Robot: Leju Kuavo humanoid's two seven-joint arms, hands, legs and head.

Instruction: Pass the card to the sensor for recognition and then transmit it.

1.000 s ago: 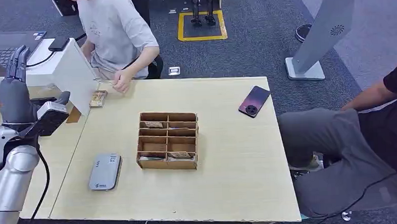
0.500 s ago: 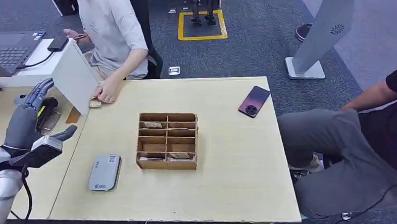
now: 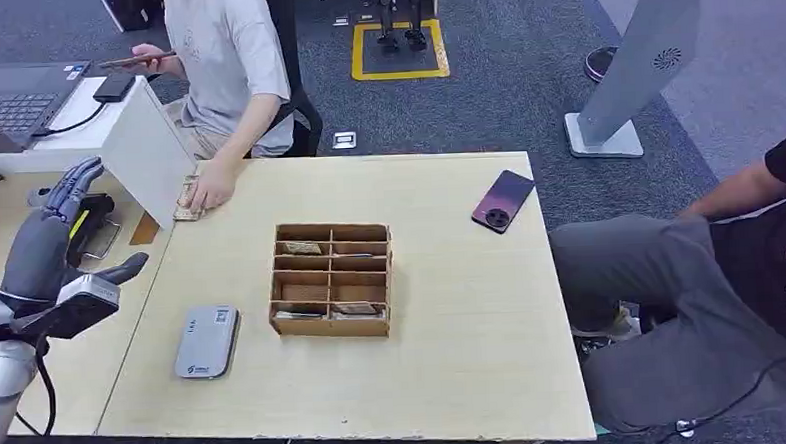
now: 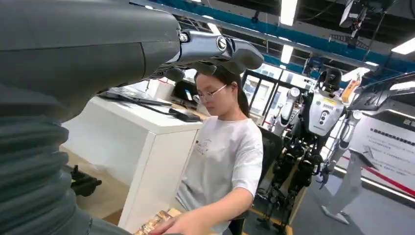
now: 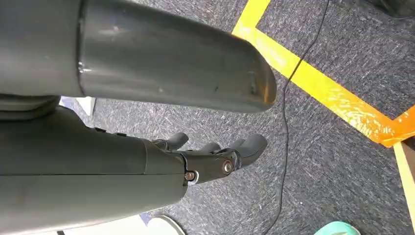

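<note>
Your left hand (image 3: 45, 252) hovers empty, fingers spread, beside the table's (image 3: 455, 359) edge, near the sensor (image 3: 206, 340). A person's hand (image 3: 206, 193) rests on the cards (image 3: 184, 207) (stack by the white box). Right hand (image 5: 215, 156) hangs over carpet w/ fingers open and extended, holding nothing.

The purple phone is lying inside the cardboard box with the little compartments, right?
Not quite. The head view shows the purple phone lying flat on the bare table, apart from the cardboard box and off toward the far right corner. The box's little compartments hold only small cards.
</note>
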